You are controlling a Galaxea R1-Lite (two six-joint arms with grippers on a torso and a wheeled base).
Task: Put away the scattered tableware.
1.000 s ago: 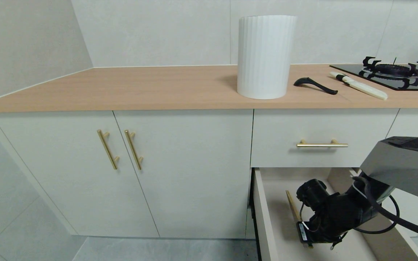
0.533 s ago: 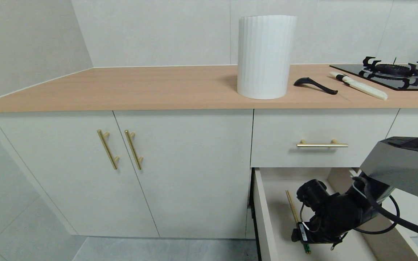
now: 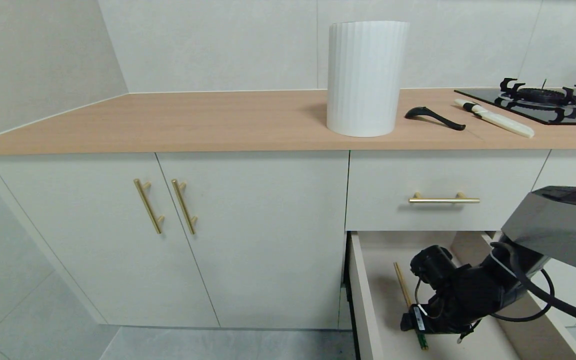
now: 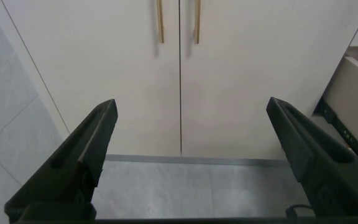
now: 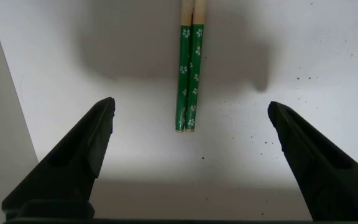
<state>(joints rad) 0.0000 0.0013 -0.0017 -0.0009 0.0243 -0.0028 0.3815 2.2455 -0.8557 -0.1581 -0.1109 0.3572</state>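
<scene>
Chopsticks [image 5: 188,68] lie as a pair, side by side and touching, flat on the pale bottom of the open drawer [image 3: 365,300]. Their near ends are green with small white flowers, and the rest is plain light wood. In the head view they run along the drawer close to its left wall.

My right pincer [image 5: 191,109] hangs inside that drawer just above them. It is spread wide, one finger well off to each side of the green ends, and it holds nothing. The fingers are clear of the chopsticks.

My left pincer [image 4: 191,106] is wide as well, with nothing between its fingers. It sits low in front of the two cupboard doors [image 4: 179,62], near the grey tiled floor [image 4: 166,186].

Up on the wooden counter [image 3: 193,122] a black spoon [image 3: 434,117] and a cream knife [image 3: 495,118] lie near each other without touching. They sit between a tall white ribbed jar [image 3: 365,77] and the black stove [image 3: 543,102]. The spoon is nearer the jar and the knife is just beside the stove's edge. Under the counter, right above the open drawer, the upper drawer [image 3: 443,185] is closed.
</scene>
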